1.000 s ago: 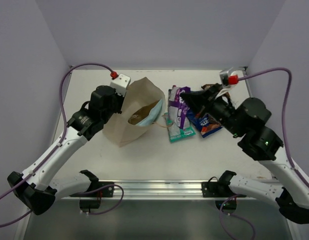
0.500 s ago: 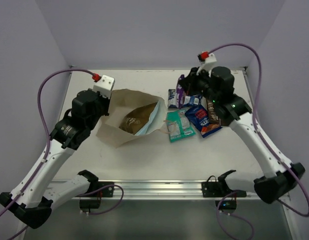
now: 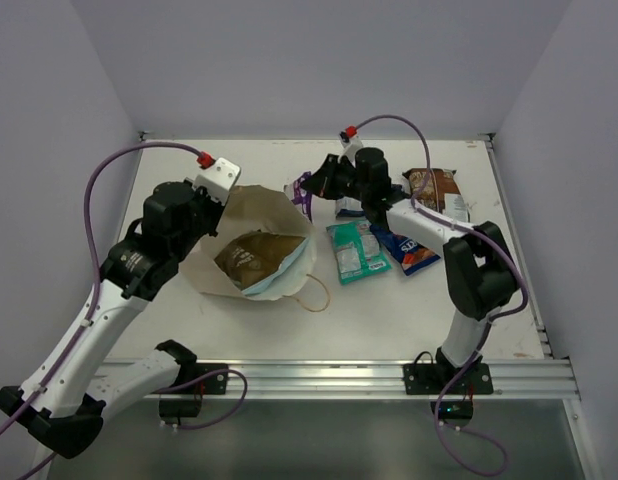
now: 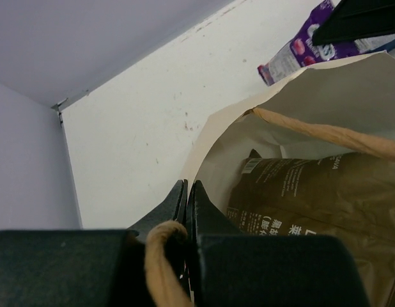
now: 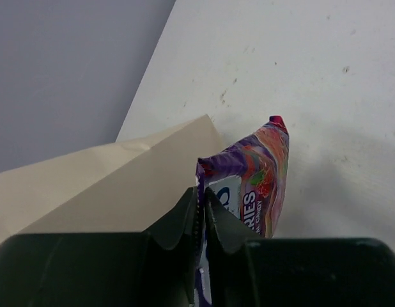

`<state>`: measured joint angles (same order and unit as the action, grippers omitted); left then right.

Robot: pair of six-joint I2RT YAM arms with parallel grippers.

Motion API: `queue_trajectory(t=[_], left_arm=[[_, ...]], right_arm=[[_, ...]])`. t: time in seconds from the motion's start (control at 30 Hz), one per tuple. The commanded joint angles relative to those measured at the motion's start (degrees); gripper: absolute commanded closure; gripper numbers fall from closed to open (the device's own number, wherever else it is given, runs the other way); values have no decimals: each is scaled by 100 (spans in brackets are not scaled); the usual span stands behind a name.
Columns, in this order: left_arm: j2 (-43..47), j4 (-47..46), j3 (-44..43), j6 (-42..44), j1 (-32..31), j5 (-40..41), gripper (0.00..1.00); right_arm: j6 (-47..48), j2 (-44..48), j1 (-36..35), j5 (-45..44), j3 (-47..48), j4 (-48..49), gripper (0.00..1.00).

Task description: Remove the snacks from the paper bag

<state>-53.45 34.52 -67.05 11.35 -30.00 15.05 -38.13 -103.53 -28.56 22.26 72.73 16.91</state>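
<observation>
The bag (image 3: 257, 205) lies open, its rim pinched tight in the left pincer (image 4: 186, 192). A brown snack (image 3: 247, 255) sits inside, just past that pincer. The right pincer (image 5: 201, 195) grips a purple snack (image 5: 258, 173) beside the bag. Other snacks (image 3: 351, 250) lie out to the right of it. I think the job is mostly done. The walls (image 3: 289, 60) are lilac and the counter (image 3: 239, 330) is white.

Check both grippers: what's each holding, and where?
Left gripper pinches the paper bag at its rim. Right gripper pinches the purple packet by its edge.
</observation>
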Motion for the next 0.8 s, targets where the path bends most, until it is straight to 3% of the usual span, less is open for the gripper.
queue_trajectory(t=[0.0,0.13,0.17,0.27,0.43,0.5,0.57,0.63,0.77], left_arm=[[10,-209,-81,279,38,-581,100],[-8,-165,-19,428,29,-863,100],[19,-165,16,455,38,-985,100],[45,-156,69,578,29,-1022,100],[63,-148,113,675,29,-1056,100],[63,-139,156,745,29,-1144,100],[37,-121,174,815,29,-1179,100],[19,-112,183,824,29,-1197,100],[1,-112,166,868,20,-1329,100]], right_arm=[[-398,69,43,51,-504,876,85],[190,542,113,-397,-1076,192,60],[653,909,113,-607,-1138,-271,48],[1532,1805,105,-915,-1121,-1281,33],[2712,3231,113,-1865,-919,-2794,22],[3450,3792,96,-1718,-691,-3104,20],[4504,4050,0,-788,-402,-3675,20],[5485,4261,-500,-452,-207,-4280,17],[6414,4183,-1817,-767,57,-4635,16]])
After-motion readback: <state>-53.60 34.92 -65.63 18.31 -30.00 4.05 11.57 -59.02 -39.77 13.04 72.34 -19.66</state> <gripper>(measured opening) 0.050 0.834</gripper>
